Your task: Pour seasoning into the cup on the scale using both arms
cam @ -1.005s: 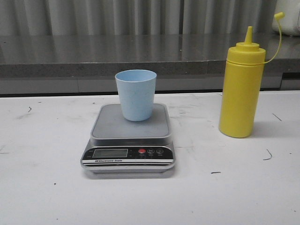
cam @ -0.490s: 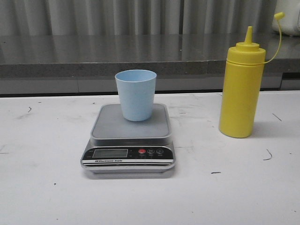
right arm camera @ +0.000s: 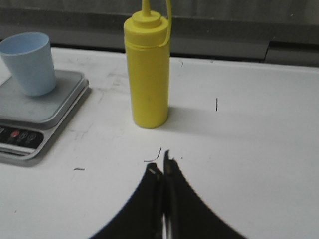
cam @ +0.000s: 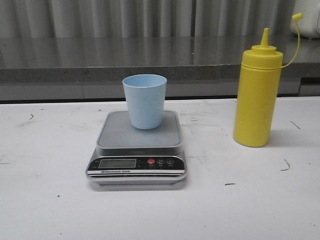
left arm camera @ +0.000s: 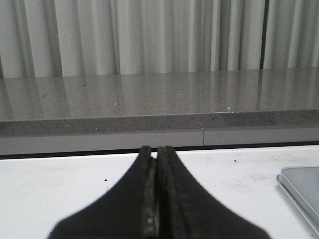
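A light blue cup (cam: 145,101) stood upright on the grey platform of a digital kitchen scale (cam: 137,150) in the centre of the front view, and a yellow squeeze bottle (cam: 256,95) stood upright on the white table (cam: 50,200) at the right of that frame, well apart from the scale, its nozzle uncovered and its small cap (cam: 298,16) dangling on a tether at the upper right. Whether the cup held any seasoning could not be told, since its inside was hidden. The scene fitted two stages equally: bottle waiting to be lifted and tipped, or bottle set back down after a pour. So no one step can be judged as in hand; any pour would call for a firm hold round the bottle's body and a tilt with the nozzle over the cup's mouth.

The left gripper (left arm camera: 156,154) had its fingers pressed together on nothing, at the bottom centre of its wrist view, with a corner of the scale at the lower right edge. The right gripper (right arm camera: 162,169) was likewise closed and empty, low in its frame, with the bottle near it toward the upper centre and the cup at the upper left
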You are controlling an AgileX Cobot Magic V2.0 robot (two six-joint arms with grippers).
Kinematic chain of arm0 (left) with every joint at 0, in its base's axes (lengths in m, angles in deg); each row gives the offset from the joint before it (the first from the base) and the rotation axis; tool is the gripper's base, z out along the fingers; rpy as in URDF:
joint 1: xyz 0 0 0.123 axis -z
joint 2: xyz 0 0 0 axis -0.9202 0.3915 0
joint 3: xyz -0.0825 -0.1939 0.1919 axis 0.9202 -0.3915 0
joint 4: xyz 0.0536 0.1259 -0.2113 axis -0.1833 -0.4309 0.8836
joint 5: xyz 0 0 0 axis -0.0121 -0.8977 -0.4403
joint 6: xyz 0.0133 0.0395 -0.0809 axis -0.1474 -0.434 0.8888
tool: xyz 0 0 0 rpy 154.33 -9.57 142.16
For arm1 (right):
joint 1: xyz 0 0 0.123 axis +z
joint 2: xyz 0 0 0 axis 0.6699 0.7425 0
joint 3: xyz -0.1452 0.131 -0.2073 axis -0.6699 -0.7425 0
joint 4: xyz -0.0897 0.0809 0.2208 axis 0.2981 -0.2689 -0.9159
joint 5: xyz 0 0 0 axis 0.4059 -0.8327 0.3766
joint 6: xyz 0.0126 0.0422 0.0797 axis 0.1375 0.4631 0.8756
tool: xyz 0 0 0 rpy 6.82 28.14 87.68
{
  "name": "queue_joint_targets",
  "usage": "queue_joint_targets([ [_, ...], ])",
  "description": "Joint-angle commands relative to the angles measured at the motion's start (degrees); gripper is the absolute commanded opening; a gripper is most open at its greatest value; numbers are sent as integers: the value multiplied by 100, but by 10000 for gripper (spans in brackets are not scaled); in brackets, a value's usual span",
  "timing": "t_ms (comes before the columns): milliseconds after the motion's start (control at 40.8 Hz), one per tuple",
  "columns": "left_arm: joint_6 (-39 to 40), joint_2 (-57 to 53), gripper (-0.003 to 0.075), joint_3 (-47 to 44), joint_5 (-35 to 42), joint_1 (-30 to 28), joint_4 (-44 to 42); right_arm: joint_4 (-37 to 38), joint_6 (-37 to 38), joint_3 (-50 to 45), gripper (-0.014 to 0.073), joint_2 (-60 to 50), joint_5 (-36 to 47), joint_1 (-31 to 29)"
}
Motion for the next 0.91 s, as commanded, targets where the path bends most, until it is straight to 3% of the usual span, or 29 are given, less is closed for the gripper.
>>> queue_joint_targets([
  [0,25,-129,-20,-74,470,5,0,0,-28,-257,-122,-75,1297,-207],
  [270,25,-129,-20,-74,470,5,0,0,17,-1143,-122,-561,2614,-508],
  [882,25,-129,-20,-74,470,5,0,0,17,-1135,-122,-589,2405,-616],
])
